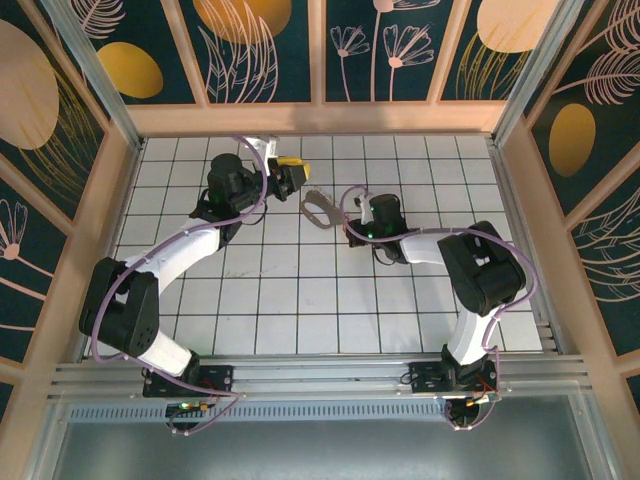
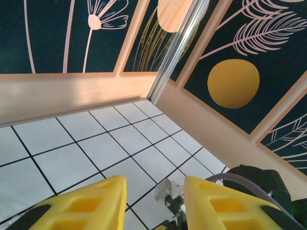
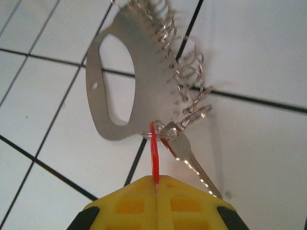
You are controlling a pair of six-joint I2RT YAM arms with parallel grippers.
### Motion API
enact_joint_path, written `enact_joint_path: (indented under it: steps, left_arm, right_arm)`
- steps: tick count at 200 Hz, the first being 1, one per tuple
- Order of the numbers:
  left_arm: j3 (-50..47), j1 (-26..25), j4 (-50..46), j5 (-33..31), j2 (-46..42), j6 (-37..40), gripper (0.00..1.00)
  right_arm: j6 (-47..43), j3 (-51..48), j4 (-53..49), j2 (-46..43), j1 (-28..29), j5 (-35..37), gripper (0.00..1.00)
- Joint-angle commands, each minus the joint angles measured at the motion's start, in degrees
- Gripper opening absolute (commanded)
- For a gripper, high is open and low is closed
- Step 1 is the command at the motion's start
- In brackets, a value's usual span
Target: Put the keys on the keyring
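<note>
The keyring [image 3: 111,103] is a flat silvery oval plate lying on the white tiles, with several small wire rings [image 3: 184,67] along one edge. In the top view the keyring [image 1: 320,210] lies mid-table between the two grippers. My right gripper [image 3: 157,179] is shut on a thin red key [image 3: 154,153], seen edge-on, whose far end meets a small ring at the plate's near edge. A silver key [image 3: 191,160] hangs from that ring beside it. My left gripper [image 2: 154,182] is open above the tiles with nothing between its yellow fingers [image 2: 103,199]. In the top view the left gripper [image 1: 298,178] sits just up-left of the keyring.
The right arm [image 1: 470,260] reaches in from the right, and its black body [image 2: 261,189] shows past my left fingers. Wooden walls [image 1: 320,118] fence the tiled table [image 1: 300,300] at the back and sides. Open tiles lie toward the near edge.
</note>
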Motion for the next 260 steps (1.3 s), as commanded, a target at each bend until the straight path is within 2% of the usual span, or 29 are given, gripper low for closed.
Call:
enact_joint_path:
  steps: [1, 20, 36, 48, 53, 60, 69, 82, 96, 108, 119, 121, 123, 126, 153, 173, 205, 220, 242, 260]
  left_arm:
    - [1.6, 0.3, -0.1, 1.6, 0.4, -0.3, 0.37]
    - [1.8, 0.3, -0.4, 1.7, 0.3, -0.1, 0.37]
    - [2.1, 0.3, -1.1, 1.9, 0.0, 0.3, 0.37]
    - [2.2, 0.3, -1.3, 2.2, -0.2, 0.5, 0.37]
    - [2.2, 0.3, -1.4, 2.3, -0.4, 0.5, 0.37]
    - [2.2, 0.3, -1.4, 2.5, -0.5, 0.6, 0.37]
    - [2.1, 0.3, -1.5, 2.7, -0.9, 0.6, 0.38]
    - [1.6, 0.2, -1.3, 3.0, -1.6, 0.7, 0.42]
    - [1.1, 0.3, -1.8, 2.8, -3.0, 1.0, 0.52]
    - [0.5, 0.3, -3.3, 1.8, -4.9, 2.0, 0.62]
    - [-0.4, 0.3, -3.9, 0.7, -6.9, 2.7, 0.76]
    - [-0.6, 0.3, -4.1, 0.6, -7.2, 3.0, 0.83]
    - [-0.8, 0.3, -4.2, 0.4, -7.6, 3.1, 0.94]
    - [-1.1, 0.3, -4.3, 0.1, -8.1, 3.2, 0.98]
    - [-2.3, 0.3, -5.5, -4.5, -12.4, 4.2, 0.99]
    - [-5.9, 0.3, -7.0, -11.0, -15.9, 5.9, 0.99]
    - [-18.9, 0.3, 4.8, -25.0, -26.1, 12.3, 0.99]
    - [-23.7, 0.3, 7.9, -31.7, -30.8, 18.4, 0.99]
    - [-26.4, 0.6, 6.2, -39.7, -34.9, 26.4, 0.99]
    - [-29.2, 2.0, 7.1, -43.6, -36.7, 28.8, 0.99]
  right_arm:
    - [1.3, -1.5, -1.5, -1.0, 1.4, -1.5, 0.00]
    - [1.5, -2.6, -2.7, -1.4, 2.5, -2.2, 0.00]
    - [1.6, -4.3, -4.2, -4.4, 3.4, -1.7, 0.30]
    - [2.0, -6.0, -5.3, -7.8, 3.4, -0.8, 0.48]
    - [2.1, -6.7, -5.8, -9.7, 3.4, -0.4, 0.61]
    - [2.2, -7.2, -6.8, -12.2, 3.4, 0.2, 0.67]
    - [2.0, -7.5, -8.4, -15.4, 3.4, 0.8, 0.70]
    - [2.0, -7.8, -10.4, -20.2, 3.1, 1.8, 0.82]
    - [2.1, -7.6, -12.2, -25.1, 2.3, 1.8, 0.93]
    - [2.2, -6.9, -13.7, -28.5, 1.2, 1.6, 0.95]
    - [2.3, -6.6, -14.3, -31.4, 0.1, 1.8, 0.99]
    - [2.3, -6.5, -14.4, -31.8, -0.1, 1.8, 0.99]
    - [2.4, -6.3, -14.5, -32.1, -0.4, 1.8, 0.99]
    - [2.5, -6.2, -14.6, -32.7, -0.8, 1.8, 0.99]
    - [2.8, -4.9, -15.2, -36.3, -4.7, 4.3, 0.99]
    - [3.0, -4.8, -13.9, -37.8, -7.7, 8.1, 0.99]
    - [3.9, -6.1, -9.1, -37.7, -12.9, 14.8, 0.99]
    - [5.2, -9.5, -2.4, -36.9, -15.8, 17.3, 0.99]
    - [10.3, -16.3, 9.8, -36.8, -19.3, 22.6, 0.99]
    - [9.3, -17.9, 12.4, -35.2, -21.7, 24.4, 0.99]
